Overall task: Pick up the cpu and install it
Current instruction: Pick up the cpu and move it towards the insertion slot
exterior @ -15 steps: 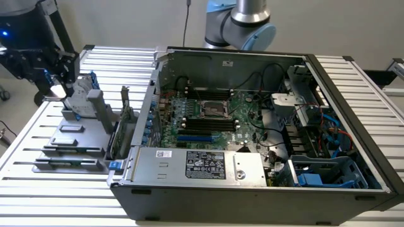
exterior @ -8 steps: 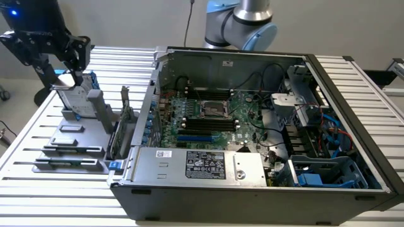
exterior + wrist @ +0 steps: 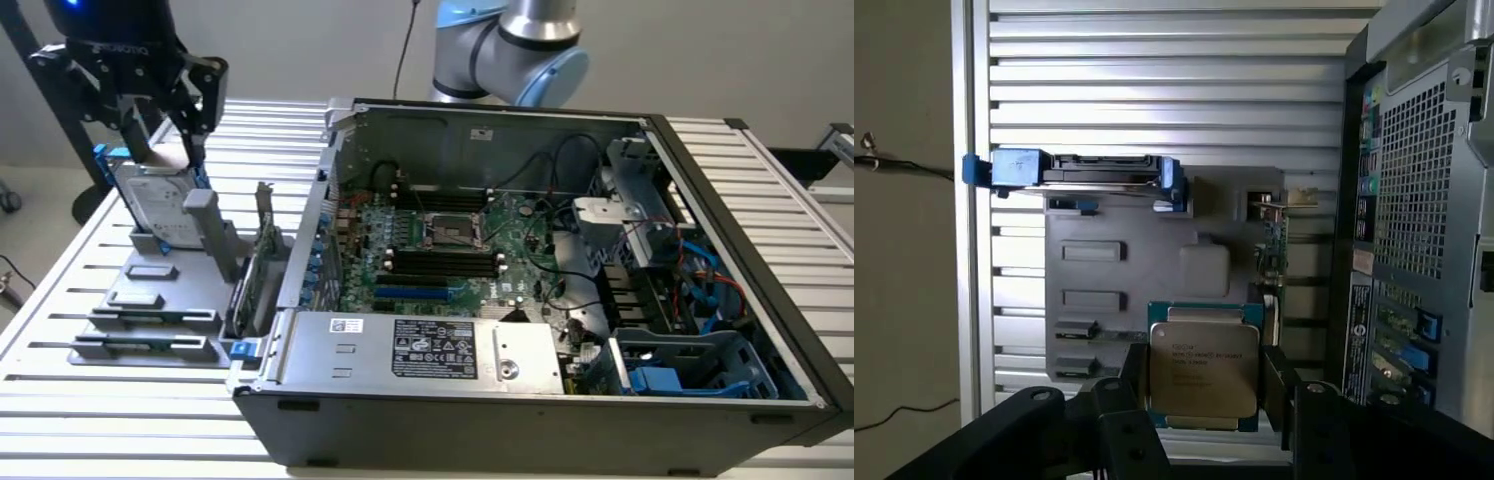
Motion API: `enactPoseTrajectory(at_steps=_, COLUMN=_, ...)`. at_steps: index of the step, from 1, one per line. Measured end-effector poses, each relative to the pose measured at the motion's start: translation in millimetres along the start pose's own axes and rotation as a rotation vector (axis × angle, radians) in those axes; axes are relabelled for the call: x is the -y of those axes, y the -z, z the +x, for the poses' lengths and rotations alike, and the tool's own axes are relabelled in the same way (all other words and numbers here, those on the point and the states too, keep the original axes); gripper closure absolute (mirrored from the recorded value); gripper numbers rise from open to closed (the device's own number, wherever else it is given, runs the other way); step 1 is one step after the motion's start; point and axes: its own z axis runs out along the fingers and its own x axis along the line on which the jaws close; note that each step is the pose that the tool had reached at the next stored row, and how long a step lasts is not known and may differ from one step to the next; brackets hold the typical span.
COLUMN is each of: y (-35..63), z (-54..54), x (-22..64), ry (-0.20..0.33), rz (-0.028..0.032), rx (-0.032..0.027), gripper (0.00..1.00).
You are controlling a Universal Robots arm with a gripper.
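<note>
Look: the cpu (image 3: 1204, 350) is showing as a flat square chip, with a silver-grey metal top carrying small dark print and a thin green rim around it.
Grip: the gripper (image 3: 1204, 378) is clamping it by two opposite edges.
Pose: it is hanging clear of the desk (image 3: 1154, 60), its metal top facing the wrist camera.
Place: it is hovering over the grey parts holder (image 3: 1114, 230), near the desk's edge at the exterior view's left.

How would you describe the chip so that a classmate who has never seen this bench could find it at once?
Beside the open computer case, toward the exterior view's left, stands a grey tray of parts. Above it the gripper holds the chip between its fingers: small, flat, square, silver-topped with print, unlike the far larger hard drive in its blue bracket.
</note>
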Motion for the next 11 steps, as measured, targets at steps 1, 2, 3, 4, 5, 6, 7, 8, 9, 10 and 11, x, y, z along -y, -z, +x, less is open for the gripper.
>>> enactPoseTrajectory(at_steps=1, y=0.5, z=-4.6, x=0.0, ry=0.0, rz=0.0, rx=-0.0003, gripper=0.45)
enactPoseTrajectory(at_steps=2, y=1.0, z=-9.0, x=0.0, ry=0.0, rz=0.0, rx=-0.0006, gripper=0.45)
enactPoseTrajectory(at_steps=3, y=1.5, z=-13.5, x=0.1, ry=0.0, rz=-0.0001, rx=-0.0008, gripper=0.45)
enactPoseTrajectory(at_steps=4, y=1.9, z=-18.2, x=0.1, ry=0.0, rz=0.0, rx=-0.0011, gripper=0.45)
enactPoseTrajectory(at_steps=5, y=2.3, z=-22.7, x=0.1, ry=0.0, rz=-0.0001, rx=-0.0012, gripper=0.45)
enactPoseTrajectory(at_steps=6, y=2.7, z=-27.1, x=0.1, ry=0.0, rz=0.0, rx=-0.0013, gripper=0.45)
enactPoseTrajectory(at_steps=7, y=3.0, z=-31.6, x=0.2, ry=0.0, rz=0.0, rx=-0.0014, gripper=0.45)
enactPoseTrajectory(at_steps=8, y=3.4, z=-36.1, x=0.2, ry=0.0, rz=0.0, rx=-0.0014, gripper=0.45)
enactPoseTrajectory(at_steps=9, y=3.8, z=-40.7, x=0.3, ry=0.0, rz=0.0, rx=-0.0015, gripper=0.45)
enactPoseTrajectory(at_steps=10, y=4.2, z=-45.2, x=0.3, ry=0.0, rz=-0.0001, rx=-0.0015, gripper=0.45)
enactPoseTrajectory(at_steps=11, y=4.7, z=-49.7, x=0.3, ry=0.0, rz=-0.0002, rx=-0.0015, gripper=0.45)
